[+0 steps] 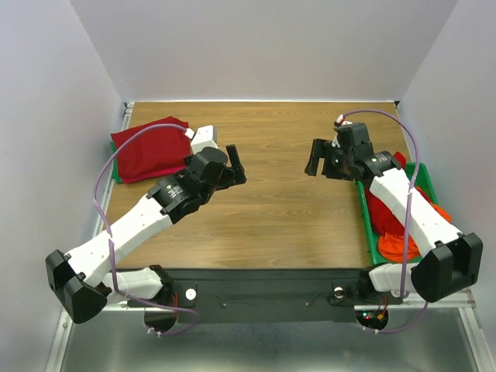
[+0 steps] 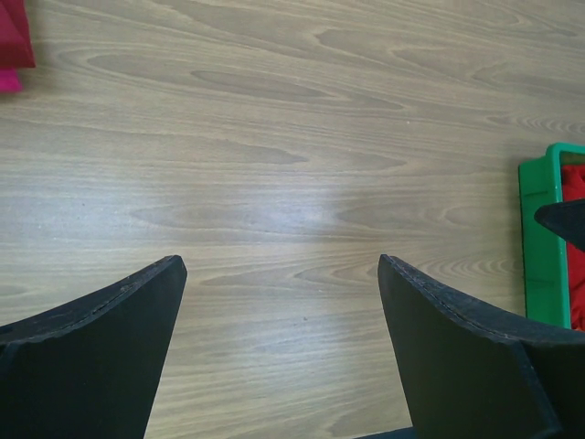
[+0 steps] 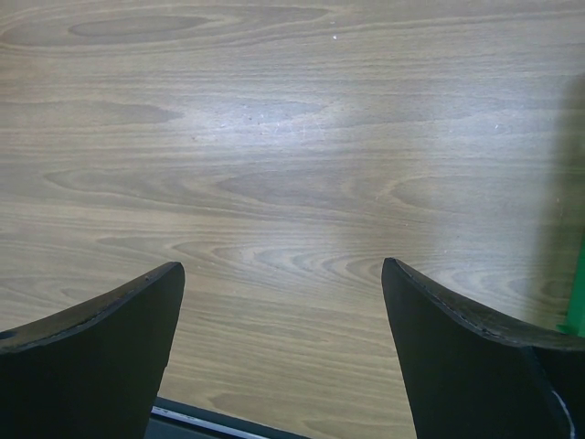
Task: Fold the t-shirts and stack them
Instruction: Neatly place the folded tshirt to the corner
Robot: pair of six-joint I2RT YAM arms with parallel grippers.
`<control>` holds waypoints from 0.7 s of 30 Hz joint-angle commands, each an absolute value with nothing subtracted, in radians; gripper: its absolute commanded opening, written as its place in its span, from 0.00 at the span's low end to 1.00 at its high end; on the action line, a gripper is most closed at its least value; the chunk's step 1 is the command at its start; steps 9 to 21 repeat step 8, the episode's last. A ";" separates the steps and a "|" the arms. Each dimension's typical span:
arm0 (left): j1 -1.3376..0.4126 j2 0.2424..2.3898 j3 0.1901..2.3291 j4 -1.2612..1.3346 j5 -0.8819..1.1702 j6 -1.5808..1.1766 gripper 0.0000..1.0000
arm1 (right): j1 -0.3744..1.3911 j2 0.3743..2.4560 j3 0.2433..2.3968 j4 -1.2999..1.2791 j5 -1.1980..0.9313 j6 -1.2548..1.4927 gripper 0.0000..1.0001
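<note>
A folded dark red t-shirt [image 1: 151, 149] lies at the back left of the table, over a green tray edge [image 1: 116, 169]. In the left wrist view its corner [image 2: 14, 32] shows at the top left, with a strip of pink cloth [image 2: 7, 82] under it. More red t-shirts [image 1: 384, 211] and an orange one [image 1: 397, 246] lie crumpled in the green tray [image 1: 366, 225] on the right. My left gripper [image 1: 237, 167] [image 2: 281, 261] hangs open over bare wood left of centre. My right gripper [image 1: 311, 157] [image 3: 282, 265] is open too, over bare wood just left of the right tray. Neither holds anything.
The wooden table [image 1: 271, 201] lies between the two grippers. White walls close off the back and both sides. The right tray's rim [image 2: 539, 238] shows at the right edge of the left wrist view, and a green sliver [image 3: 578, 302] at the right wrist view's edge.
</note>
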State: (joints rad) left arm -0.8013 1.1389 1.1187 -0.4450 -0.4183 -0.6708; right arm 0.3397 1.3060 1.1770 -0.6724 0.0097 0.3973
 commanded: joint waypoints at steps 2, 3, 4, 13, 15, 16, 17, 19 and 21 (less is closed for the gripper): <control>-0.805 1.089 1.143 -0.430 -0.456 -0.673 0.99 | 0.334 1.272 1.160 -0.624 0.029 0.410 0.95; -0.805 1.086 1.137 -0.431 -0.456 -0.673 0.99 | 0.333 1.270 1.155 -0.624 0.029 0.411 0.95; -0.804 1.083 1.134 -0.431 -0.457 -0.673 0.99 | 0.333 1.269 1.154 -0.624 0.028 0.411 0.95; -0.805 1.085 1.127 -0.456 -0.482 -0.693 0.99 | 0.333 1.266 1.146 -0.624 0.021 0.413 0.95; -0.805 1.085 1.127 -0.456 -0.482 -0.693 0.99 | 0.333 1.266 1.146 -0.624 0.021 0.413 0.95; -0.805 1.085 1.127 -0.456 -0.482 -0.693 0.99 | 0.333 1.266 1.146 -0.624 0.021 0.413 0.95; -0.805 1.085 1.127 -0.456 -0.482 -0.693 0.99 | 0.333 1.266 1.146 -0.624 0.021 0.413 0.95; -0.805 1.085 1.127 -0.456 -0.482 -0.693 0.99 | 0.333 1.266 1.146 -0.624 0.021 0.413 0.95; -0.805 1.085 1.127 -0.456 -0.482 -0.693 0.99 | 0.333 1.266 1.146 -0.624 0.021 0.413 0.95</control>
